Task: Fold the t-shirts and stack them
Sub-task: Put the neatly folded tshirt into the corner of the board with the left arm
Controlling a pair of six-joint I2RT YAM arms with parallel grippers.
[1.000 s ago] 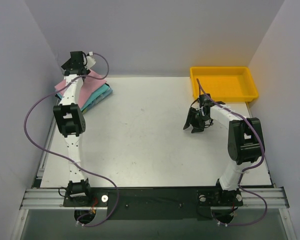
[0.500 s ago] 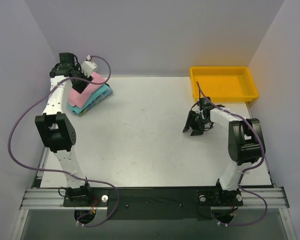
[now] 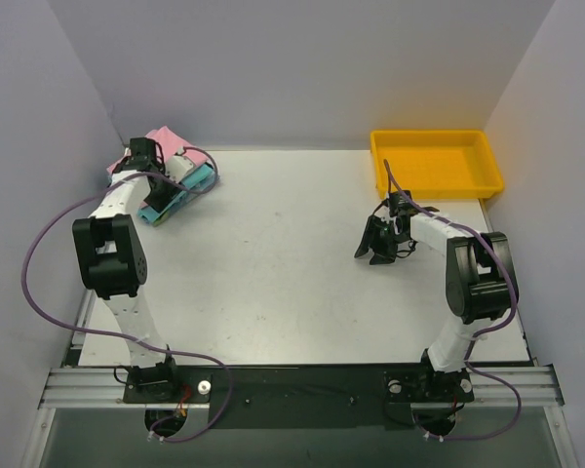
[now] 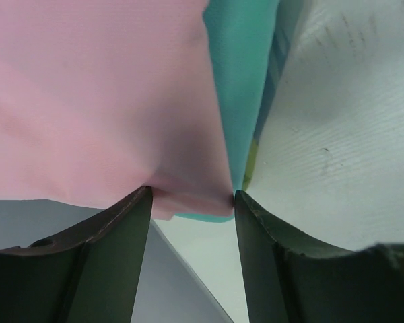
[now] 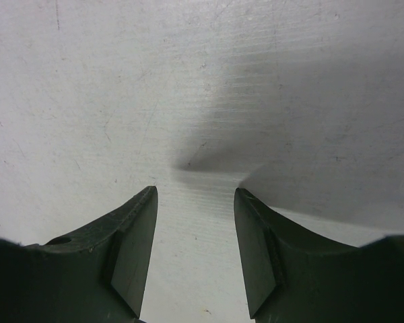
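Note:
The t-shirts lie stacked at the table's back left corner. The light pink one (image 3: 162,139) is on top and the teal-green one (image 3: 183,193) under it. In the left wrist view the pink shirt (image 4: 94,94) fills the upper left, the teal one (image 4: 239,74) lies beside it, and a blue edge (image 4: 279,60) shows under that. My left gripper (image 3: 164,197) is down on the stack, jaws apart, with the pink shirt's corner (image 4: 192,195) between the fingertips. My right gripper (image 3: 375,252) is open and empty just above bare table (image 5: 195,192).
A yellow plastic tray (image 3: 434,193) stands at the back right, just behind the right arm. Walls close in the table on the left, back and right. The left arm's purple cable (image 3: 39,244) loops out past the table's left edge.
My left arm has moved toward the table's front and lowered its gripper onto the shirt stack, covering most of it. The right gripper has barely moved.

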